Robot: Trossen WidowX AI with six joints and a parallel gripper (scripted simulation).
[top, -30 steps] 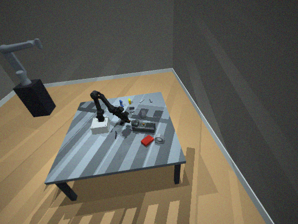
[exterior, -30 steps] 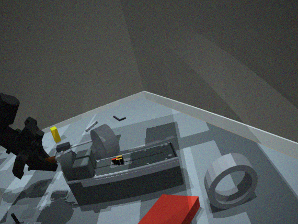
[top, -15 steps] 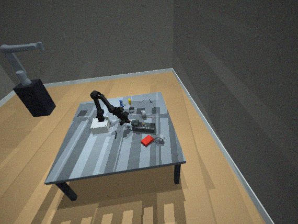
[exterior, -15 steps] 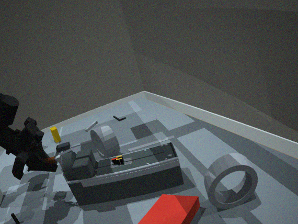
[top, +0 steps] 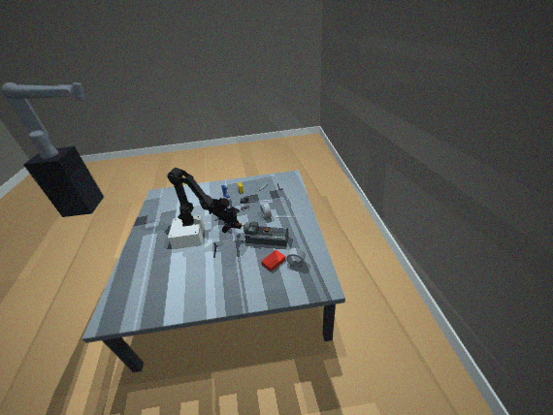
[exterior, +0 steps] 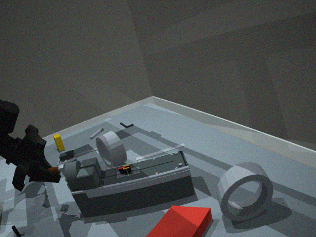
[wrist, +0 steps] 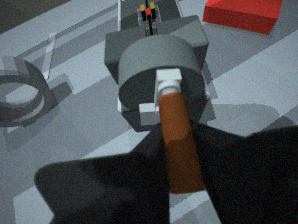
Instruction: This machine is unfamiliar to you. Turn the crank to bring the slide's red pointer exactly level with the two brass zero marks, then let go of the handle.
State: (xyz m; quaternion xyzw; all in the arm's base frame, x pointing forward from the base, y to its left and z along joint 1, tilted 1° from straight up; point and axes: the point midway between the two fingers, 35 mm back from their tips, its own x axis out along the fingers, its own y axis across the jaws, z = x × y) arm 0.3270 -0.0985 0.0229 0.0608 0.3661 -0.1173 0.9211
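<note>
Striped blue-grey table, dark walls behind; black gripper, nearly closed, clamped on orange-brown crank handle; grey machine, adjoining; red pointer, on its slide, near brass marks; red block, beside machine; pale ring, near block
</note>
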